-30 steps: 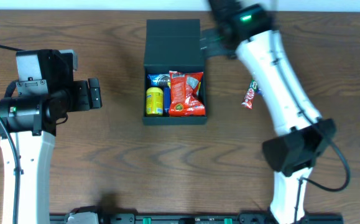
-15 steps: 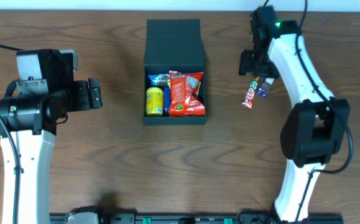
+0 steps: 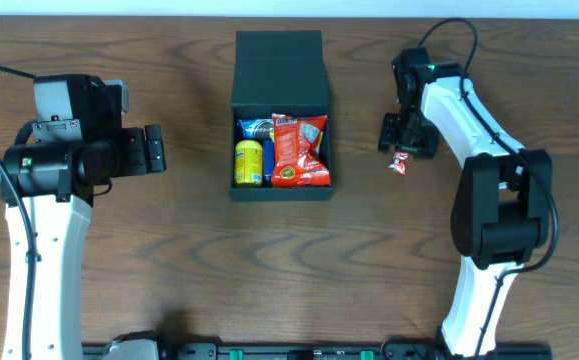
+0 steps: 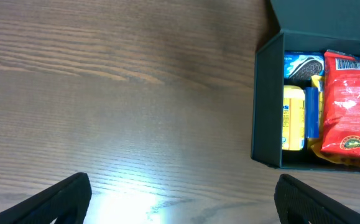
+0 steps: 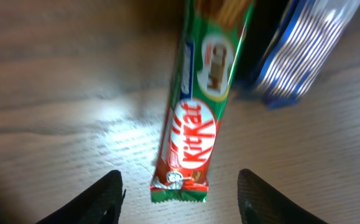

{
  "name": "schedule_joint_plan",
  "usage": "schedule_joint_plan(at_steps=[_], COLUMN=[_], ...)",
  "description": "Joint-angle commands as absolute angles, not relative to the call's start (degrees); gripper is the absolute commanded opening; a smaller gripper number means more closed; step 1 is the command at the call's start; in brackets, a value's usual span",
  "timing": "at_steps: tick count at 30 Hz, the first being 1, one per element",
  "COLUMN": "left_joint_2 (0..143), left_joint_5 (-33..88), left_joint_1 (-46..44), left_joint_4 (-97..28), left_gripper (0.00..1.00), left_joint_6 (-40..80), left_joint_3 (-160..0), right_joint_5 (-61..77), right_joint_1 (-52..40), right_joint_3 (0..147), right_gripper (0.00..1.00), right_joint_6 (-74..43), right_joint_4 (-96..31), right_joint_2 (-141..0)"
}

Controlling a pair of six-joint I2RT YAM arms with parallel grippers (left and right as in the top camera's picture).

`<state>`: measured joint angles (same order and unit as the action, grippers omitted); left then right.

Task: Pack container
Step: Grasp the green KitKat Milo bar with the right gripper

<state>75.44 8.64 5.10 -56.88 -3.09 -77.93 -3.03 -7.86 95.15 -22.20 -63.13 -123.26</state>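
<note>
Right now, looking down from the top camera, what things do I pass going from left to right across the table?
Left gripper → container, left wall first → yellow packet → red snack bag → KitKat bar.

Packets seemingly fill container; table beside open.

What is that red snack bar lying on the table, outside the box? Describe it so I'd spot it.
Start at the black container on the wooden table, then look to its right. The KitKat bar lies there, red and green, beside a blue striped packet.
</note>
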Motion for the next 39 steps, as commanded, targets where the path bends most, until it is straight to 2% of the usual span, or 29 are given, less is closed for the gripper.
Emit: schedule_joint_plan(at_steps=[1,21,25,28,32,39], left_joint_2=[75.6,75.6,75.6,75.6,75.6,75.6], left_joint_5=[8.6,8.6,8.6,8.6,8.6,8.6], left_joint_1=[5.2,5.2,5.2,5.2,5.2,5.2], left_joint_4=[-57.2,-57.2,-57.2,-57.2,-57.2,-57.2], left_gripper=[0.95,0.95,0.95,0.95,0.95,0.95], left_joint_6=[-3.9,-3.9,-3.9,-3.9,-3.9,-3.9], left_joint_3=[-78.5,-78.5,-78.5,-78.5,-78.5,-78.5], right_joint_5=[-1.1,-3.0,-3.0,-3.0,-3.0,-3.0], right_joint_1=[-8.3,-8.3,-8.3,-8.3,-8.3,-8.3], right_joint_3=[93.2,88.3,88.3,88.3,88.3,88.3], right_gripper=[0.59,0.53,0.45,0.32,0.2,0.12], right_joint_6=[-24.7,-25.3,-25.3,-25.3,-25.3,-25.0], right_joint_4=[-63.4,-55.3,-54.9,-54.8,-54.8,-55.0], right_joint_2=[-123.9,-123.9,-123.9,-123.9,-123.9,-123.9])
